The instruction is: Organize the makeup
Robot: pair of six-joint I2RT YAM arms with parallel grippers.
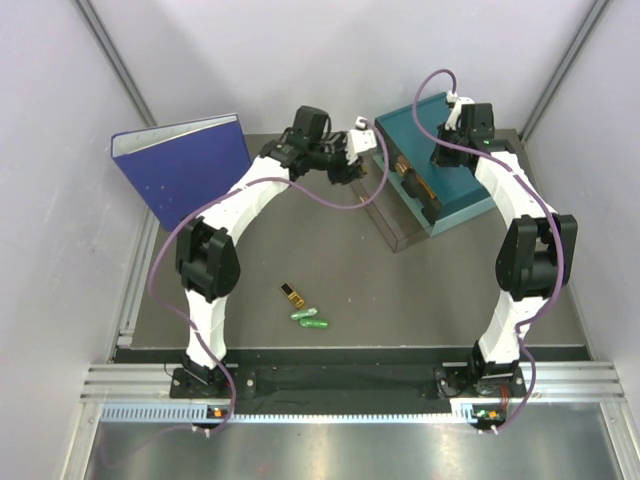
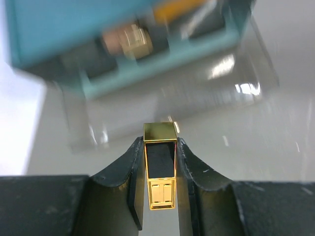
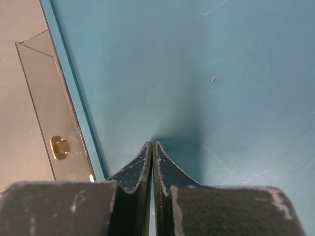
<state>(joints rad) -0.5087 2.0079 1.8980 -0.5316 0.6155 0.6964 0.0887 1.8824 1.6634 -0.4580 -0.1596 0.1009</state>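
Beside the open drawer [image 2: 147,105], the left fingers [image 2: 120,172] clamp a case [image 2: 160,167] — mid-delivery, I judge. Over the box [image 3: 221,73], the right fingers [image 3: 138,167] are pressed together, empty. Next: lower it into the drawer, then release — a second case [image 1: 291,294] and the capsules [image 1: 310,318] wait on the worktop [image 1: 400,300].

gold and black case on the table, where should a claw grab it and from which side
Grip the loose gold-and-black case at mid-length, across its long sides, coming straight down. It lies flat and diagonal on the table, with green capsules just off its near end, so an end-to-end pinch would likely bump them.
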